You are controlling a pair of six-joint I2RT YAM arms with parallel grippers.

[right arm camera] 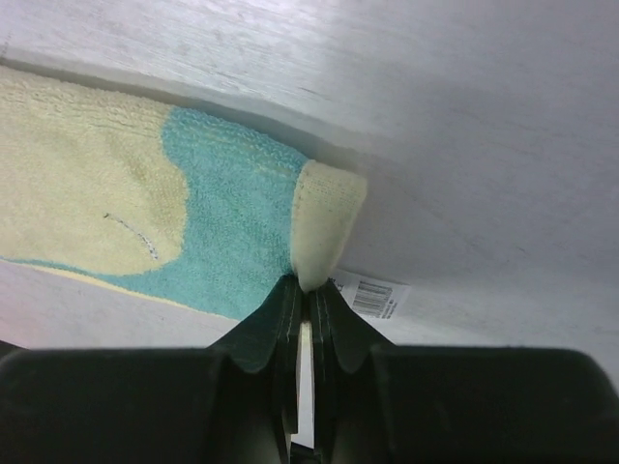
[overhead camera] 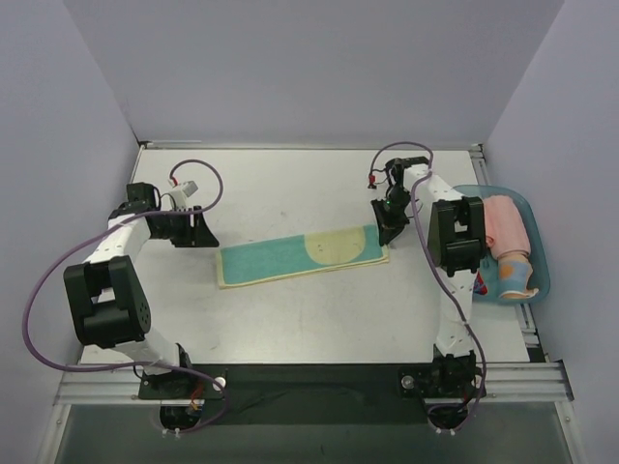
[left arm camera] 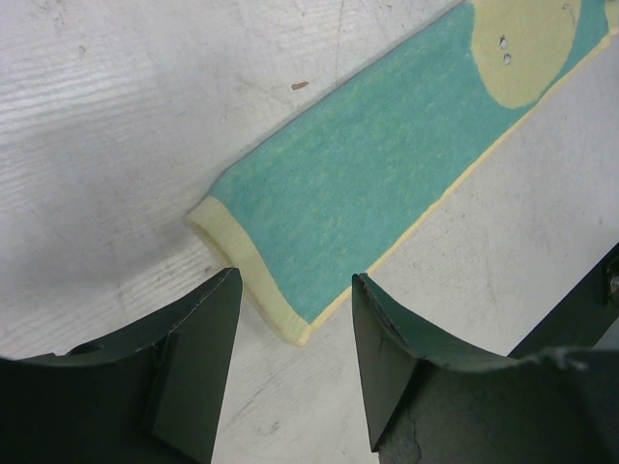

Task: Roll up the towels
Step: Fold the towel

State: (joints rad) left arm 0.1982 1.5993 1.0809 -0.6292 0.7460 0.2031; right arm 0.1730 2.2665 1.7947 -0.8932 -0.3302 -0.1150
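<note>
A teal towel (overhead camera: 290,255) with a pale yellow circle and yellow border lies folded into a long strip across the table's middle. My right gripper (overhead camera: 389,232) is shut on the towel's right end, pinching its yellow edge (right arm camera: 324,227) down on the table; a white barcode label (right arm camera: 372,296) hangs below. My left gripper (overhead camera: 198,232) is open and empty, just left of the towel's left end (left arm camera: 242,261), its fingers (left arm camera: 208,338) apart above bare table.
A blue tray (overhead camera: 535,242) at the right table edge holds a rolled pink towel (overhead camera: 505,224) and another rolled towel (overhead camera: 515,275). Purple cables loop around both arms. White walls enclose the table on three sides.
</note>
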